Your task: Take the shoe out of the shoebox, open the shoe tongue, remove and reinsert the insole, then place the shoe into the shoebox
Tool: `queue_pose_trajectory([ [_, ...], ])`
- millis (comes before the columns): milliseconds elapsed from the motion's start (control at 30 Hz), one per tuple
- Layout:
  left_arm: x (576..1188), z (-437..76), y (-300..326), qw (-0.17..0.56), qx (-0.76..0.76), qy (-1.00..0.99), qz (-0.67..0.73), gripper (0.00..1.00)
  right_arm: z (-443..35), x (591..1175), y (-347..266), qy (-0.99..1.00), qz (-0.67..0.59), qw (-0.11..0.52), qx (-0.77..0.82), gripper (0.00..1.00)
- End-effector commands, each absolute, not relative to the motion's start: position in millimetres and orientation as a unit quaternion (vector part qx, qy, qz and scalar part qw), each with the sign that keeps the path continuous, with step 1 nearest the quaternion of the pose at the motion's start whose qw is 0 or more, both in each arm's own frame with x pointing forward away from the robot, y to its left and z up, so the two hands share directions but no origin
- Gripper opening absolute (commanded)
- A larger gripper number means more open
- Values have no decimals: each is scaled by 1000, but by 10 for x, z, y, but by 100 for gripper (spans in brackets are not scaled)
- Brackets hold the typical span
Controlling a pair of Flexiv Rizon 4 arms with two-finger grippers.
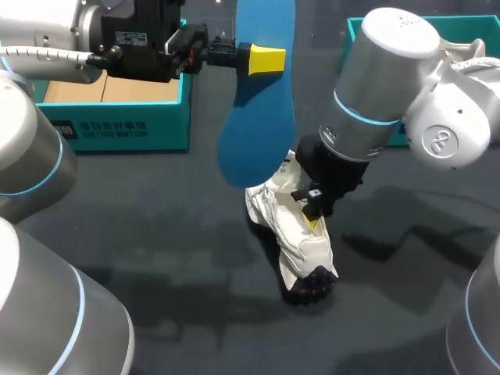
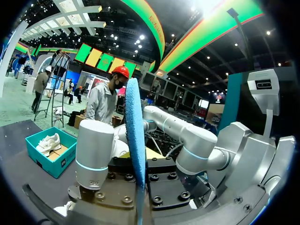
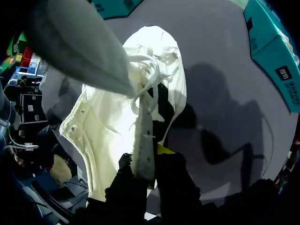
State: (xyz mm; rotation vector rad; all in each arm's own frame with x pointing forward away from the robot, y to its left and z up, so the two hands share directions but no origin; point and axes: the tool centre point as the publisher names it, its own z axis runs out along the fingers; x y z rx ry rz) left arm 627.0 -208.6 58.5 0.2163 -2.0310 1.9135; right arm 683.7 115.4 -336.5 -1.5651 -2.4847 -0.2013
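— Teal shoebox (image 1: 117, 117) at far left on my dark table (image 1: 172, 258); there is black print on its front wall, which I can't read.
— Left gripper (image 1: 262, 60)?
— Clamped on the blue insole (image 1: 262, 125), held in the air above the table.
— The shoe (image 1: 293, 234)?
— White, lying mid-table, well apart from both boxes. My right gripper (image 1: 312, 219) pinches a strip of its upper. A second teal box (image 1: 353, 30) stands at far right.

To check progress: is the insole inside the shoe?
No, the left gripper holds the insole in the air above the shoe.
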Motion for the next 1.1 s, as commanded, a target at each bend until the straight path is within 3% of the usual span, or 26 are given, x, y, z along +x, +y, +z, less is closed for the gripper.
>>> queue_pose_trajectory([
  [33,6266,580,-2088,170,76,-715,673,0,-3361,6831,1157,-840,-69,99,-529,0],
  [533,6266,580,-2088,170,76,-715,673,0,-3420,6787,1451,-760,-70,92,-639,0],
  [1100,6266,580,-2088,170,76,-715,673,0,-3517,6847,1528,-774,-108,91,-617,0],
])
